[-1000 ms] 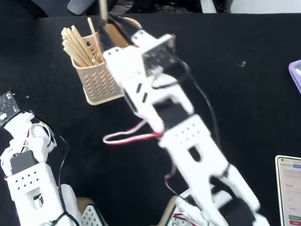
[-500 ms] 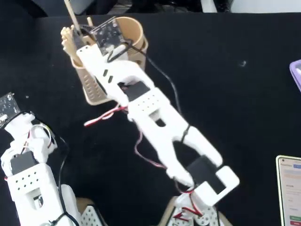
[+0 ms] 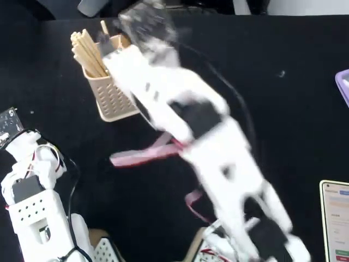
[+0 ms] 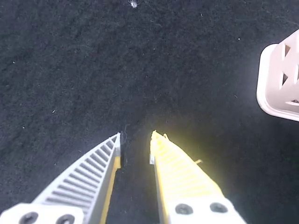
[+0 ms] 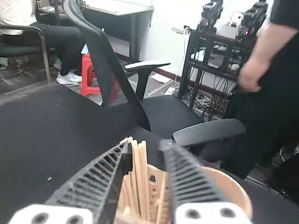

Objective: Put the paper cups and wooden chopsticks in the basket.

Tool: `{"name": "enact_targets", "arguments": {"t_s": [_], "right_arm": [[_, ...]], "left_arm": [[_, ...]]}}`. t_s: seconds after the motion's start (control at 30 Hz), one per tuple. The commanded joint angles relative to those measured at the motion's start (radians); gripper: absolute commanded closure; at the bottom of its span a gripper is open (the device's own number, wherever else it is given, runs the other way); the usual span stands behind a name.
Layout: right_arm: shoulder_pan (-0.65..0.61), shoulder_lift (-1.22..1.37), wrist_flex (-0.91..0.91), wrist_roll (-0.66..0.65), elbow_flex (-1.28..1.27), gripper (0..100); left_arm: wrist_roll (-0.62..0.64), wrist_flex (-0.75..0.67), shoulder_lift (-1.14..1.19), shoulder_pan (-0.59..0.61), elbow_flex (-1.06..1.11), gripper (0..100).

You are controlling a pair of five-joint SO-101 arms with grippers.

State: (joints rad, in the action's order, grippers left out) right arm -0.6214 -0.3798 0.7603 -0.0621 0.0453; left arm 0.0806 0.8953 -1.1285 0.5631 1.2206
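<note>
Up at the far corner of the tabletop (image 3: pixel 283 136), the basket (image 3: pixel 112 98) stands upright with the wooden chopsticks (image 3: pixel 86 52) fanning out of its open top. We see only part of it from above: the right arm (image 3: pixel 218 158) lies slantwise across the tabletop and covers most of the basket's mouth, and the arm's far end is hard to make out there. The paper cup (image 5: pixel 229 186) is largely hidden too; in the right wrist view we catch just an arc of its tan rim, just beside the chopsticks and behind one finger, and its base is out of sight, so we cannot tell what it rests on. At the tabletop's right edge a purple object (image 3: pixel 343 87) and a lit screen (image 3: pixel 335 218) are both cut off.

The right pincer (image 5: pixel 142 149) hangs over the basket, moderately parted, its two ribbed fingers straddling the chopstick tips. It grips nothing; one finger runs close alongside the sticks, though we cannot tell whether it touches them.

The left arm (image 3: pixel 30 191) sits at the near left of the tabletop, apart from the basket. The left pincer (image 4: pixel 135 135) points at bare black tabletop, its fingers a narrow slit apart with nothing between them. A pale slotted corner (image 4: pixel 280 79) is cut off at that view's edge; we cannot tell what it belongs to.
</note>
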Motion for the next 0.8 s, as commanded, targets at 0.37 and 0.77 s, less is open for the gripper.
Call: {"name": "enact_targets", "arguments": {"t_s": [0.37, 0.77], "right_arm": [[0.181, -0.843, 0.379, 0.012, -0.665, 94.9], [0.437, -1.36, 0.362, 0.115, -1.326, 94.6]], "left_arm": [[-0.319, 0.456, -0.72, -0.311, -0.179, 96], [-0.342, 0.443, -0.614, -0.4, 0.047, 96]]}}
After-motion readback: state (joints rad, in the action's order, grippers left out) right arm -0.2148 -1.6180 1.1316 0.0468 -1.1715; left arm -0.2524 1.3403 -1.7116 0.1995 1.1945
